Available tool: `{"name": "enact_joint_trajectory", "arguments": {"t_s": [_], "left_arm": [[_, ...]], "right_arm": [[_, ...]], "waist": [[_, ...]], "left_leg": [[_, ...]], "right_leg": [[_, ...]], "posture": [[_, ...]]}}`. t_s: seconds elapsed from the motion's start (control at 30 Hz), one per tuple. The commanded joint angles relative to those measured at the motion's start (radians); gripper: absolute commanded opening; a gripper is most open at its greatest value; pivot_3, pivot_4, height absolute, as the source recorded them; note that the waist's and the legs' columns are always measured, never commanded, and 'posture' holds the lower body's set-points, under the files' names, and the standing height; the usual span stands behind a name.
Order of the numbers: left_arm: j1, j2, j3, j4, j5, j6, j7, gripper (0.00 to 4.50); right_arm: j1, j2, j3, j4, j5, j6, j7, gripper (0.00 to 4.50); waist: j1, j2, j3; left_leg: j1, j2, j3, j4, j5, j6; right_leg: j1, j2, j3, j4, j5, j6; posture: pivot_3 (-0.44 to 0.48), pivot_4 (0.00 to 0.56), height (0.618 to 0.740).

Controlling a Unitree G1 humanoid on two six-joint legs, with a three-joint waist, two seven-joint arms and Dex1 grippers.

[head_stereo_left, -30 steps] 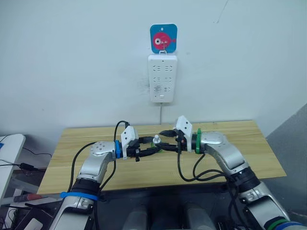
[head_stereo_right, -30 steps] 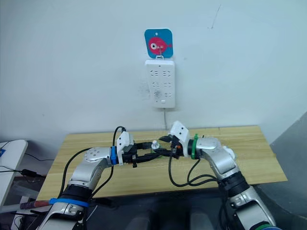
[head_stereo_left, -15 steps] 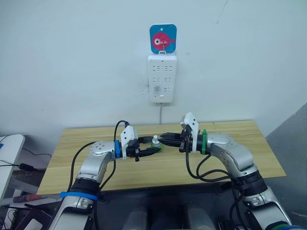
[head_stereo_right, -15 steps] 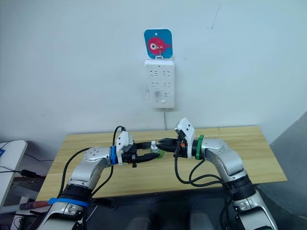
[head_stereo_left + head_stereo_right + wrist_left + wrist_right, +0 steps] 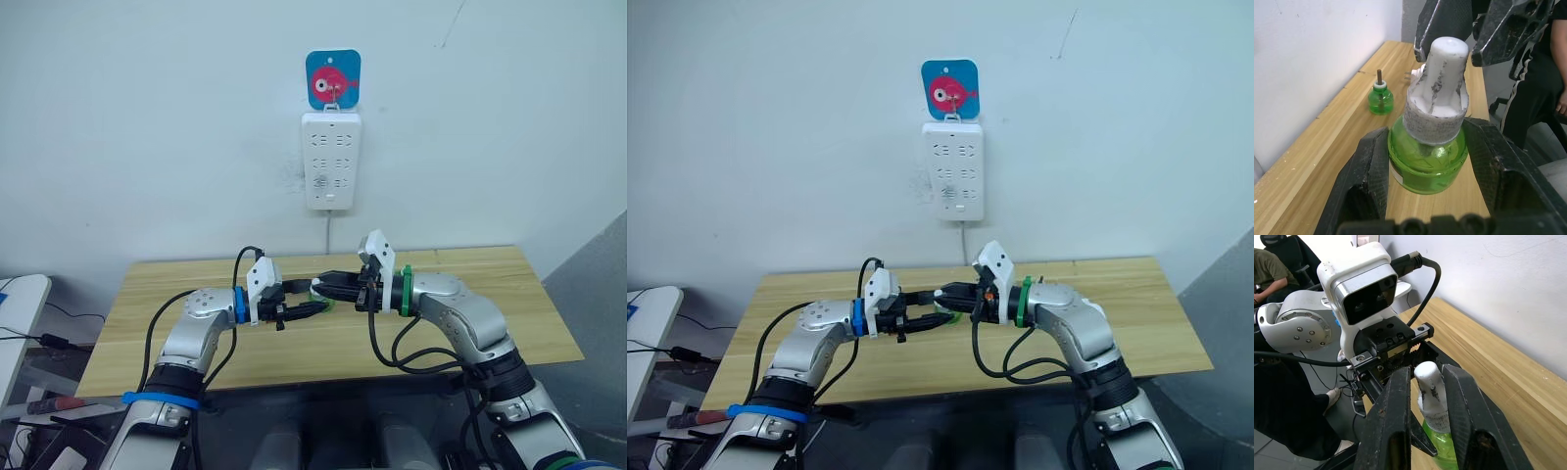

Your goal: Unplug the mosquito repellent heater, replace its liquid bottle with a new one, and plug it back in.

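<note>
Two black-fingered grippers are brought together over the pale wooden table (image 5: 460, 294), with a small green liquid bottle topped by a white conical cap (image 5: 1430, 147) between them. The bottle is clamped at its round green body by the left gripper (image 5: 1425, 161), one finger pressed on each side. The right gripper (image 5: 1426, 396), which half a second ago was drawn back a little toward the robot's right with the cap showing free, is now moved in again, and its fingers are set on either side of the white cap (very close, though whether they actually press on it cannot be told from these views). A renewed attempt at twisting or pulling the cap off is suggested, so the new bottle is judged to be still in preparation.

A second green bottle with a bare wick stem (image 5: 1380, 97) is seen standing upright on the table by the wall, well apart from the held one; it is probably the old bottle already removed. The tall white multi-socket power strip (image 5: 331, 160) is hung on the wall under a blue square hook plate with a pink fish (image 5: 333, 78), and nothing is plugged into it. The mosquito repellent heater itself cannot be made out with certainty.
</note>
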Motion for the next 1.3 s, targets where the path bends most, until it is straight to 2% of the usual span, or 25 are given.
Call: {"name": "enact_joint_trajectory", "arguments": {"t_s": [0.03,0.23,0.37,0.4,0.63,0.87,1.07,1.17,1.3], "left_arm": [[-0.007,-0.004,0.005,-0.054,-0.021,-0.005,0.004,2.17],[-0.006,-0.008,0.004,-0.056,-0.021,-0.003,0.009,2.17],[-0.003,-0.007,0.004,-0.057,-0.021,-0.003,0.009,2.17],[-0.002,-0.007,0.004,-0.058,-0.021,-0.003,0.01,2.17],[0.004,-0.005,0.005,-0.058,-0.019,-0.005,0.012,2.17],[0.027,0.007,0.013,-0.013,-0.003,-0.032,0.019,2.17],[0.039,0.005,0.012,-0.002,-0.002,-0.045,0.034,2.17],[0.049,0.005,0.023,-0.01,-0.007,-0.042,0.053,2.17],[0.063,0.014,0.035,-0.009,-0.005,-0.053,0.073,2.17]], "right_arm": [[-0.017,0.006,0.015,-0.007,0.004,-0.018,0.011,1.06],[-0.018,0.016,0.038,0.019,-0.02,-0.064,0.013,1.06],[-0.016,0.011,0.043,0.023,-0.025,-0.09,0.033,0.2],[-0.016,0.009,0.042,0.022,-0.026,-0.092,0.035,0.17],[-0.018,-0.004,0.016,-0.013,-0.007,-0.085,0.046,0.17],[-0.092,0.01,-0.085,-0.175,0.147,0.083,-0.006,0.17],[-0.141,0.036,-0.118,-0.207,0.203,0.135,-0.072,0.17],[-0.128,0.05,-0.12,-0.111,0.1,0.019,-0.155,0.17],[-0.087,0.048,-0.086,0.21,-0.143,-0.328,-0.288,0.17]], "waist": [[0.0,0.0,0.0],[0.0,0.0,0.0],[0.0,0.0,0.0],[0.0,0.0,0.0],[0.0,0.0,0.0],[-0.001,0.0,0.0],[0.0,0.0,-0.001],[0.001,0.0,-0.001],[0.001,-0.003,-0.009]], "left_leg": [[0.0,0.0,0.0,0.0,0.0,0.0],[0.0,0.0,0.0,0.0,0.0,0.0],[0.0,0.0,0.0,0.0,0.0,0.0],[0.0,0.0,0.0,0.0,0.0,0.0],[0.0,0.0,0.0,0.0,0.0,0.0],[0.0,0.0,0.0,0.0,0.0,0.0],[0.0,0.0,-0.001,-0.001,0.0,0.0],[0.0,0.0,-0.001,0.0,0.0,0.0],[0.0,0.0,-0.001,0.0,0.0,0.0]], "right_leg": [[0.0,0.0,0.0,0.0,0.0,0.0],[0.0,0.0,0.0,0.0,0.0,0.0],[0.0,0.0,0.0,0.0,0.0,0.0],[0.0,0.0,0.0,0.0,0.0,0.0],[0.0,0.0,0.0,0.0,0.0,0.0],[0.0,0.0,0.0,0.0,0.0,0.0],[0.0,0.0,0.0,0.0,0.0,0.0],[0.0,0.0,0.0,0.0,0.0,0.0],[0.0,0.0,0.0,0.0,0.0,0.0]], "posture": [[-0.04,0.114,0.74],[-0.037,0.114,0.74],[-0.038,0.113,0.74],[-0.038,0.113,0.74],[-0.039,0.111,0.74],[-0.044,0.11,0.74],[-0.043,0.107,0.74],[-0.037,0.106,0.74],[-0.022,0.106,0.74]]}}
